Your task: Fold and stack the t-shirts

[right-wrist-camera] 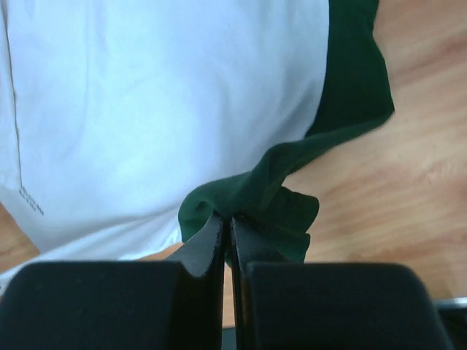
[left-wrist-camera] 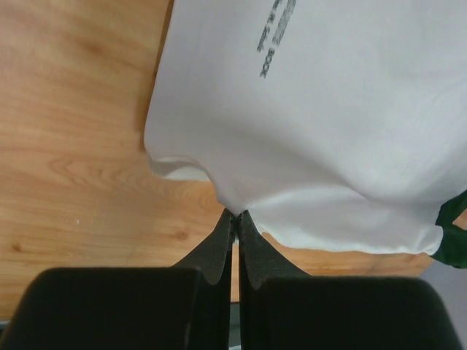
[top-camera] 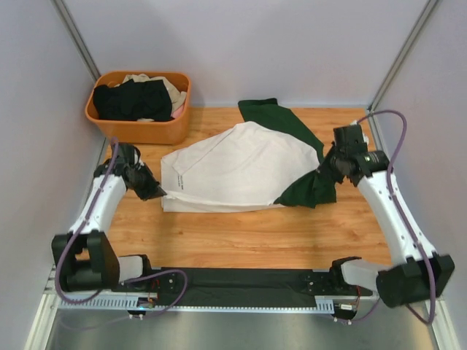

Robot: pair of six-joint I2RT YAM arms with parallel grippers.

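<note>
The white t-shirt [top-camera: 233, 168] lay on the desk [top-camera: 241, 237] just in front of the orange basket [top-camera: 146, 131], the left claw [top-camera: 155, 192] clamped on its white front edge at the left end and the right claw [top-camera: 326, 169] clamped on the far green sleeve, likely to stretch it flat for folding.

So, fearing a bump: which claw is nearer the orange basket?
Left. The left claw pinches the white shirt close in front of the basket; the right claw grips the green sleeve across the table.
</note>
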